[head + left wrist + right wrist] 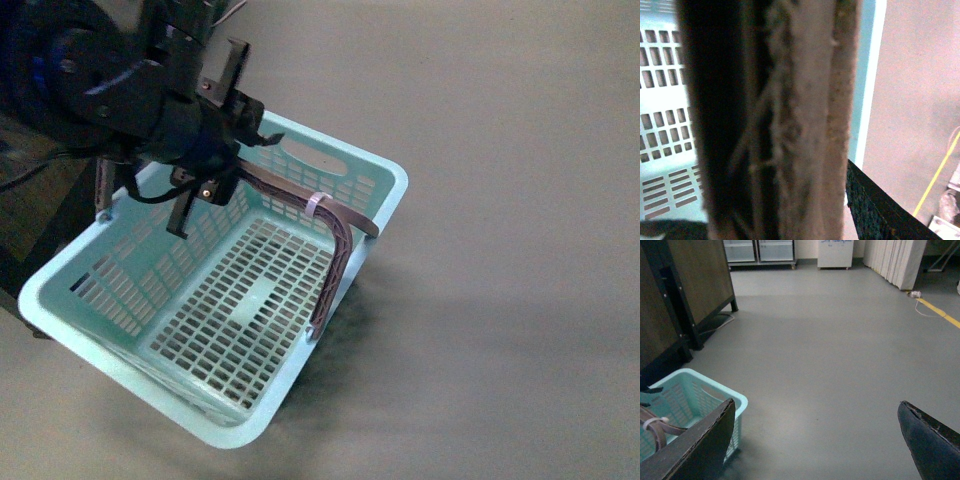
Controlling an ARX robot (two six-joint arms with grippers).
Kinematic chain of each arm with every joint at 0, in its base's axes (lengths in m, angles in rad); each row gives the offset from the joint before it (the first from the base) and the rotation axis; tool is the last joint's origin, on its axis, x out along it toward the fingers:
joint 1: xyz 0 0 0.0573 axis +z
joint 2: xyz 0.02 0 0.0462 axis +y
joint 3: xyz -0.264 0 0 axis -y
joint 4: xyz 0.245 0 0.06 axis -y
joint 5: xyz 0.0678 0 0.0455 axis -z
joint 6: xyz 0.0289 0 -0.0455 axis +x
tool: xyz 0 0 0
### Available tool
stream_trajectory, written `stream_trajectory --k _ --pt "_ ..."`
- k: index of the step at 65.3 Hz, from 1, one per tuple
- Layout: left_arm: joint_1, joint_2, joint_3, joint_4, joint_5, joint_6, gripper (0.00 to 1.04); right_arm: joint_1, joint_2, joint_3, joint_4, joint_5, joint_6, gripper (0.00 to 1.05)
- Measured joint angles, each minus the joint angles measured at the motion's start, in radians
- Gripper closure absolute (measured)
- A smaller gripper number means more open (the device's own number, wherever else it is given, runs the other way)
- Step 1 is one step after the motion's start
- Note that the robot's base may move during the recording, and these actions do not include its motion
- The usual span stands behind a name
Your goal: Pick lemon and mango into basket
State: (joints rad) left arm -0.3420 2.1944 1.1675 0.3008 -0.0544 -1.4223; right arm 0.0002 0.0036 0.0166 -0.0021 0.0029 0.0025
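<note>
The light teal basket (396, 186) hangs tilted above the grey floor and holds nothing. My left gripper (222, 135) is shut on the basket handle (340, 240), a brown strap with a white tie (318, 203). In the left wrist view the handle (800, 125) fills the middle, with the slotted basket wall (665, 125) behind it and one black finger (875, 210) beside it. My right gripper (815, 440) is open over bare floor, its fingers (700, 450) wide apart, with the basket's corner (735, 399) next to one of them. The lemon and the mango are out of view.
A dark wooden cabinet on black legs (695, 285) stands beyond the basket. A yellow floor line (940, 312), white curtains (895, 260) and a white unit (835, 252) lie farther off. Dark furniture (30, 200) shows at the front view's left edge.
</note>
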Motion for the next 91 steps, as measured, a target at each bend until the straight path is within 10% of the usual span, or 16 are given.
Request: stream_trajectory --k 50,62,91 --pt "0.032 -1.070 -0.454 -0.118 -0.015 -0.143 0.78 0.000 0.000 0.000 0.000 0.000 0.000 0.09" --pt "0.008 -1.175 -0.469 -0.137 -0.034 -0.127 0.99 0.000 0.000 0.000 0.000 0.000 0.000 0.09" --pt "0.008 -1.177 -0.478 -0.139 -0.035 -0.120 0.99 0.000 0.000 0.000 0.000 0.000 0.000 0.09"
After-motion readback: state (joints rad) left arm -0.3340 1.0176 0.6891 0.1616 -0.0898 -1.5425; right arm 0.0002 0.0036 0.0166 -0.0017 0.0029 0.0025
